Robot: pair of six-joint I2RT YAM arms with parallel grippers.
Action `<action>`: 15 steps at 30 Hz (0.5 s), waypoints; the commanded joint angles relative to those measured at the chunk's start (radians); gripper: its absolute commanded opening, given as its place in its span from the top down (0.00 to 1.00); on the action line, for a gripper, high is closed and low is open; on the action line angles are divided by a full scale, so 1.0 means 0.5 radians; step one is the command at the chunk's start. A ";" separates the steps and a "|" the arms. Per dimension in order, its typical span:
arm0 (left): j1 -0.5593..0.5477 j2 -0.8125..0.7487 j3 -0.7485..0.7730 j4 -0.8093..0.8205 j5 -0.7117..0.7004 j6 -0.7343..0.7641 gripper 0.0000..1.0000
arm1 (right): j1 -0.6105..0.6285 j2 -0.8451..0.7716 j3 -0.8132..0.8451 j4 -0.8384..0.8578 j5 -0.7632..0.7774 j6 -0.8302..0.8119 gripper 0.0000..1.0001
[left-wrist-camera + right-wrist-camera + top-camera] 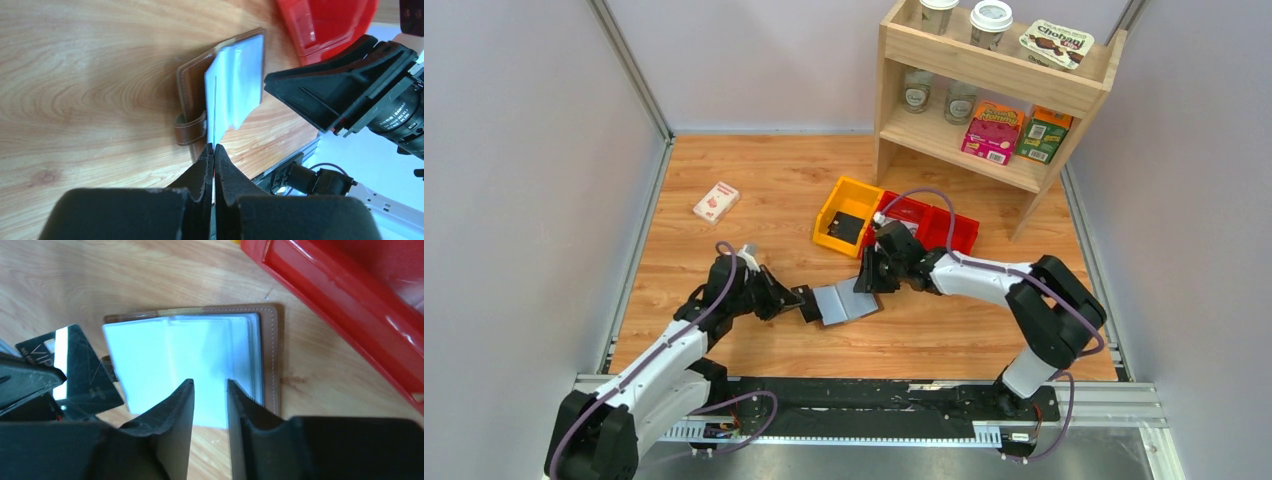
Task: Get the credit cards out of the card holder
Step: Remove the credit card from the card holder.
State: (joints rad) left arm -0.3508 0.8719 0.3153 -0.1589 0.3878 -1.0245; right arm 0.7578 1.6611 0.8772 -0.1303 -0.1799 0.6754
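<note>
**A:** How far along was the job?

**B:** Partway, I'd judge. Nearest the arm bases, just left of centre in the top view, the left end effector (807,303) was pinched together on a thin, glossy black card (75,365) with pale "VIP" lettering. From its own wrist camera the card showed edge-on.

**A:** And the holder?

**B:** The small brown leather-like bifold card holder (844,303) lay open and flat on the wooden table (754,180). It sat at the centre of the top view, between the two end effectors, with its clear plastic sleeves facing up. Just behind it, the right end effector (209,385) hung over the sleeves, jaws a little apart, nothing between them.

**A:** Anything already out?

**B:** Yes. Further back, above centre, a flat dark thing (846,229) lay in the yellow plastic bin (832,205). It was a black card, like the held one. By my reckoning, what remained was setting down the held card and emptying whatever the sleeves still held.

**A:** What couldn't you make out?

**B:** Whether the black card had cleared its pocket. In the right wrist view its edge sat right against the left side of the sleeves. The sleeves glared white, so any cards inside were hidden. I couldn't tell whether the right fingertips touched the sleeves. The right arm also covered part of the red plastic bins (944,232) right of the yellow one.
</note>
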 commanded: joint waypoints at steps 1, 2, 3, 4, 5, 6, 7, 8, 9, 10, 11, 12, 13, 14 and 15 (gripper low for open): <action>0.008 -0.163 0.090 0.056 -0.024 0.030 0.99 | -0.006 -0.300 0.093 -0.071 0.059 0.014 0.61; 0.011 -0.206 0.103 0.096 -0.021 0.018 0.99 | -0.003 -0.355 0.089 -0.062 0.062 0.045 0.57; 0.011 -0.231 0.118 0.173 -0.024 -0.009 1.00 | -0.003 -0.416 0.083 -0.049 0.056 0.079 0.54; 0.011 -0.265 0.121 0.210 -0.021 -0.019 1.00 | -0.003 -0.466 0.071 -0.016 0.047 0.112 0.51; 0.008 -0.280 0.133 0.298 -0.015 -0.052 1.00 | -0.003 -0.512 0.044 0.018 0.026 0.152 0.49; 0.008 -0.305 0.139 0.321 -0.015 -0.074 1.00 | -0.003 -0.551 0.019 0.079 -0.005 0.201 0.46; 0.011 -0.311 0.139 0.476 -0.012 -0.123 1.00 | -0.003 -0.591 -0.021 0.143 -0.042 0.244 0.44; 0.011 -0.323 0.133 0.593 -0.009 -0.157 1.00 | 0.000 -0.622 -0.073 0.220 -0.073 0.290 0.43; 0.011 -0.326 0.130 0.639 -0.012 -0.215 1.00 | 0.003 -0.659 -0.110 0.321 -0.091 0.330 0.41; 0.008 -0.332 0.124 0.749 -0.024 -0.240 1.00 | 0.009 -0.693 -0.140 0.383 -0.103 0.376 0.40; 0.008 -0.332 0.112 0.820 -0.027 -0.301 1.00 | 0.012 -0.720 -0.180 0.441 -0.119 0.428 0.39; 0.008 -0.323 0.106 0.939 -0.036 -0.325 1.00 | 0.018 -0.748 -0.214 0.517 -0.137 0.459 0.37; 0.008 -0.317 0.084 1.010 -0.045 -0.386 1.00 | 0.027 -0.770 -0.248 0.582 -0.149 0.499 0.36; 0.011 -0.311 0.078 1.127 -0.064 -0.448 1.00 | 0.037 -0.788 -0.272 0.659 -0.171 0.542 0.36; 0.011 -0.302 0.060 1.179 -0.070 -0.473 1.00 | 0.049 -0.803 -0.297 0.732 -0.180 0.576 0.36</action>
State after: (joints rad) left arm -0.3508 0.7174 0.3412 0.1844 0.3729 -1.1553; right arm 0.7631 1.2991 0.7780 0.0463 -0.2256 0.8528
